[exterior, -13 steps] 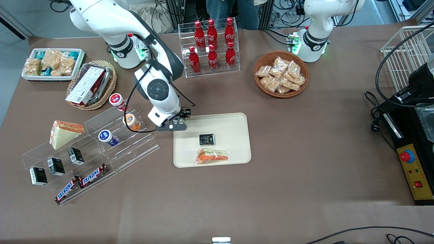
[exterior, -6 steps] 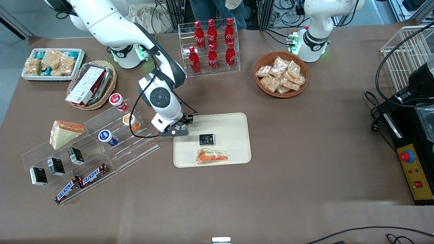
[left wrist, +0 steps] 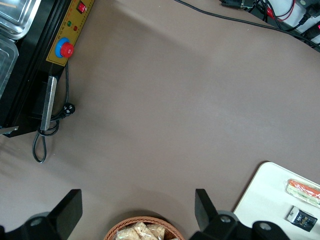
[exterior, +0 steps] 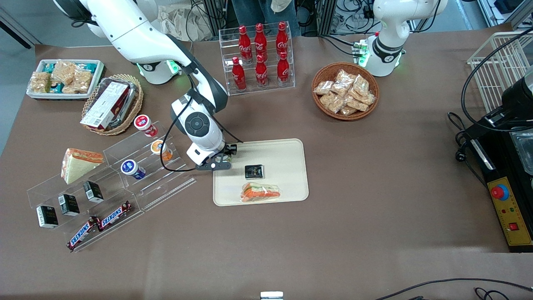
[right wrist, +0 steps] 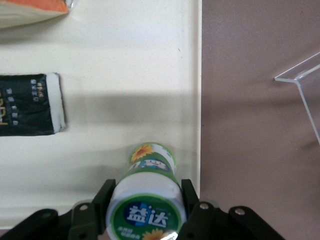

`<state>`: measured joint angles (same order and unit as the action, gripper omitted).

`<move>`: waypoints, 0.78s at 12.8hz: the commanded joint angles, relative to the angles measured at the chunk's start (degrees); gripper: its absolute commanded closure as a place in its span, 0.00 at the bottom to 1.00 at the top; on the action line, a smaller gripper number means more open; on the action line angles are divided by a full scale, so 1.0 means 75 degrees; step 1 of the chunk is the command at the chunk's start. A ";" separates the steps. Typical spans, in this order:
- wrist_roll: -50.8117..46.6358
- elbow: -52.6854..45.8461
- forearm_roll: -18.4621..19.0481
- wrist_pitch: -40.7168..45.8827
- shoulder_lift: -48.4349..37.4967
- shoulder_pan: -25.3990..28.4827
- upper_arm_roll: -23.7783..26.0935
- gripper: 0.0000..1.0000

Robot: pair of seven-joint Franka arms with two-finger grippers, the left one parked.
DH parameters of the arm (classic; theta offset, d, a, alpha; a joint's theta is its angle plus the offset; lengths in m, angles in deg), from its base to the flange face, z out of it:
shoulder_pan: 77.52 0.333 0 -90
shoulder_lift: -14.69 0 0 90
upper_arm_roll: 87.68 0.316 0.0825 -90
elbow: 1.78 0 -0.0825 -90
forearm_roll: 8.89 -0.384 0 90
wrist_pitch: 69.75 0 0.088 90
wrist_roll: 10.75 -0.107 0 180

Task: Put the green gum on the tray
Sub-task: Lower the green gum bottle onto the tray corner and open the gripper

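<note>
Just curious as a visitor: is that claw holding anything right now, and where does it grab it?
Yes. The gripper holds the green gum by its sides near the lid, over the tray.

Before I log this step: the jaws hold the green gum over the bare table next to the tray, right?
Not quite. The gripper does hold the green gum, but over the tray, just inside its rim, not over the bare table. The right wrist view shows cream tray surface under the canister.
</note>
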<state>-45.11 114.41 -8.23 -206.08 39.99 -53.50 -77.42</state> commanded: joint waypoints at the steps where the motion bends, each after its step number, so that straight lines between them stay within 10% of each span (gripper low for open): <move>1: -0.0142 -0.0200 0.0112 -0.0011 0.0119 0.0009 -0.0032 0.25; 2: -0.0131 -0.0200 0.0112 -0.0023 0.0108 0.0009 -0.0102 0.03; 10: -0.0037 -0.0211 0.0170 0.0012 -0.0125 -0.0003 -0.0114 0.01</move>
<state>-45.19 113.65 -8.03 -206.14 39.95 -53.51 -78.15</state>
